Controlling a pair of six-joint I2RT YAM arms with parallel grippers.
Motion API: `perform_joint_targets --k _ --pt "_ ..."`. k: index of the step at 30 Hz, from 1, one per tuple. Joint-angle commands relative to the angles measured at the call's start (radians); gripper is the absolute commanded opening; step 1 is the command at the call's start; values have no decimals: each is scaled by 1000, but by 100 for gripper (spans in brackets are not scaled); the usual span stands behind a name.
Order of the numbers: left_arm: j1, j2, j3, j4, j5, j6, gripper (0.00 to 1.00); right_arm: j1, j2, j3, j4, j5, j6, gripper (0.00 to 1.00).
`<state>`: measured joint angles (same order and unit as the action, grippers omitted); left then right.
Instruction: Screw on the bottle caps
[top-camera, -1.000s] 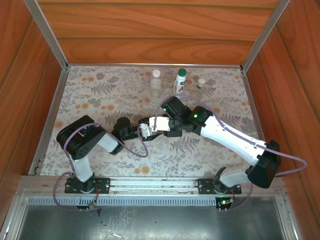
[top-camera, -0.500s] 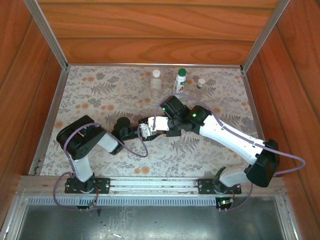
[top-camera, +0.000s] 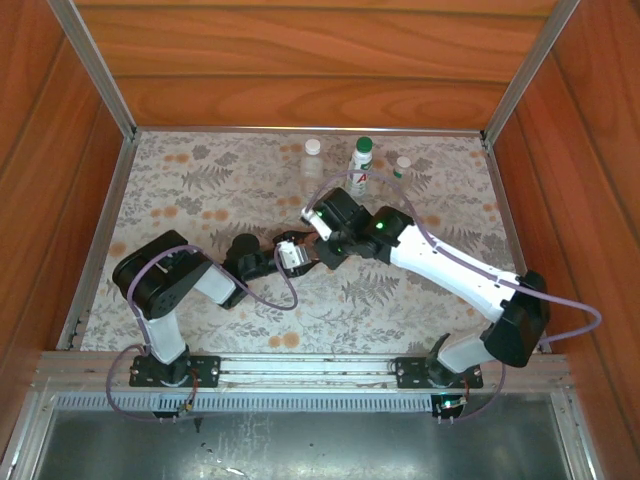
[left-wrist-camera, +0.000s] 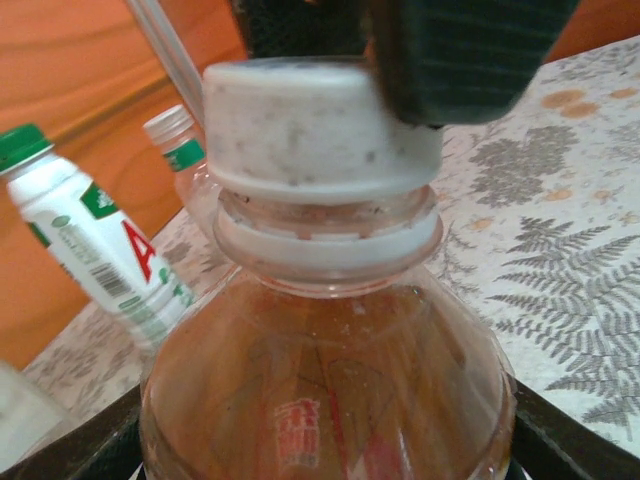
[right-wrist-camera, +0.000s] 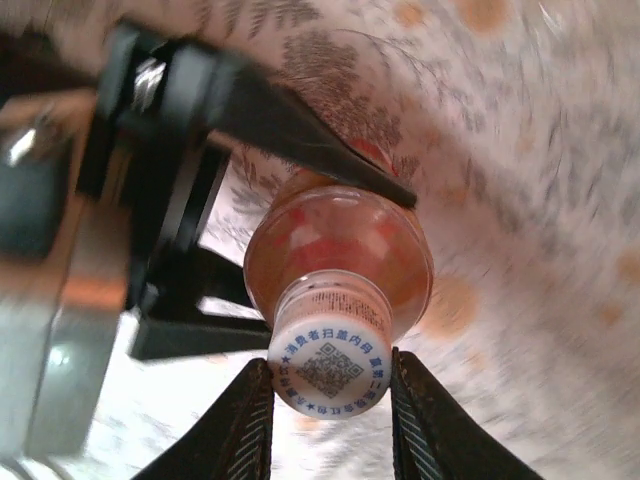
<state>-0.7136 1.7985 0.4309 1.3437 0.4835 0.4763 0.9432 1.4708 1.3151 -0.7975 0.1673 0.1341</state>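
Your left pincer (left-wrist-camera: 325, 450) is clamped round the belly of the amber bottle (right-wrist-camera: 340, 245), and your right pincer (right-wrist-camera: 330, 368) is clenched on the white cap (left-wrist-camera: 300, 130) sitting on its neck, so bottle and cap lie between the two. Biggest risk first: the soft bottle may spin or buckle inside the left jaws if the twist outruns their hold. Next, the right fingers (right-wrist-camera: 250, 430) could slide round the smooth cap without turning it. Smallest: a band of neck shows under the cap, so it may bite crooked and jam.
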Motion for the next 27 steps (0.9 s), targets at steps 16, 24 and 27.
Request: perform_joint_targets --k 16,24,27 --pt "23 -22 8 -57 218 -210 66 -70 -210 -118 121 -100 -101 64" --pt "53 -48 18 -58 377 -316 66 -142 -274 -144 161 -417 -415 56" --pt "53 -52 2 -57 391 -271 66 -145 -257 -112 81 -444 -622 58"
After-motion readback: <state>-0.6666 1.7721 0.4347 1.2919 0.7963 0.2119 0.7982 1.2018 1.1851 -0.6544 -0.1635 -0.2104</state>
